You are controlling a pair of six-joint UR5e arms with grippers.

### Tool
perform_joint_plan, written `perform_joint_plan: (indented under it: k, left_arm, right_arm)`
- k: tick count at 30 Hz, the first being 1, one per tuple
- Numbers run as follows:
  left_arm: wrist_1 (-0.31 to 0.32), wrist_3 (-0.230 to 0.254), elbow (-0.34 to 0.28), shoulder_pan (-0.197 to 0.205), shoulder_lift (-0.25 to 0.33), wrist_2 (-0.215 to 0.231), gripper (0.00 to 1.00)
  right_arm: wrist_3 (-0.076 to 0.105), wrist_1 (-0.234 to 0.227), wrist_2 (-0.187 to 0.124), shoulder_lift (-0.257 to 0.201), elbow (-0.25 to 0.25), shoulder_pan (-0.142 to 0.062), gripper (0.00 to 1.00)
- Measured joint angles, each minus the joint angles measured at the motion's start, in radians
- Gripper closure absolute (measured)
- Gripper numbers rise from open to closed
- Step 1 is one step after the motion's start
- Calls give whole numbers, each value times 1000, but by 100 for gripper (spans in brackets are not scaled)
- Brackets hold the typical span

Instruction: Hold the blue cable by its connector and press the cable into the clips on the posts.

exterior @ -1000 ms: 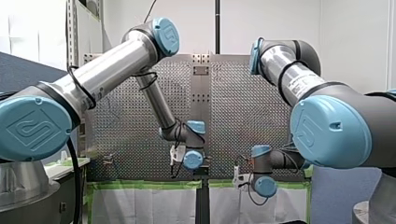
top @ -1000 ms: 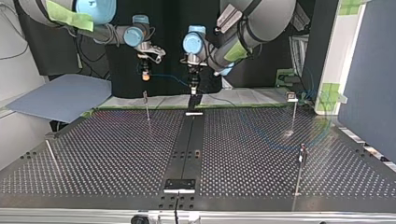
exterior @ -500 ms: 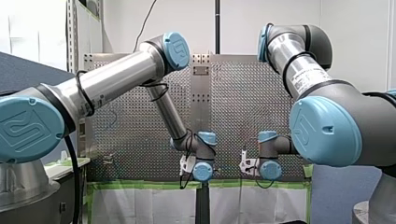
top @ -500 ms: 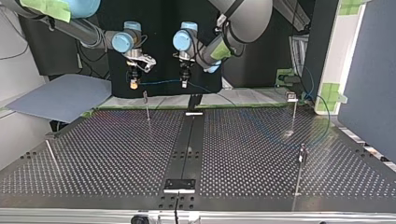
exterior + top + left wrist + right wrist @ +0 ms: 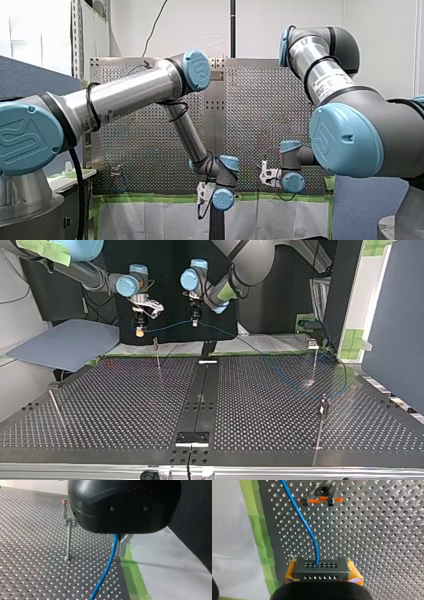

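Gripping the connector (image 5: 321, 568) in my right gripper (image 5: 321, 572), yellow pads (image 5: 353, 573) closed tight against its two ends, so as to fix the free end of the cable (image 5: 305, 522) and stop it twisting. Pinching that cable a little further along in my left gripper (image 5: 119, 547), metal fingers (image 5: 123, 548) closed around it with no gap to see, probably to keep the stretch between the two claws nearly straight. Holding that stretch up in the air over the edge of the table (image 5: 125, 405) on the arms' side, above the nearest post (image 5: 158, 357) and clear of it, with the rest trailing down past the left gripper to loop on the table near the other posts (image 5: 315, 360). Facing the orange-trimmed clip (image 5: 321, 499) ahead of the right gripper, most likely the first target. Seems early in the task, to judge by that clip with no cable in it.
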Motion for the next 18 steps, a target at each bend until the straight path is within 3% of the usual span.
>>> perform_joint_plan:
  k: [11,18]
  left_arm:
    - [-38,-76,108,-34,-109,-24,100]
    - [-79,-115,175,-47,-139,-25,100]
  right_arm:
    - [-3,-25,-103,3,0,-45,100]
    - [-14,-25,-124,5,0,-77,100]
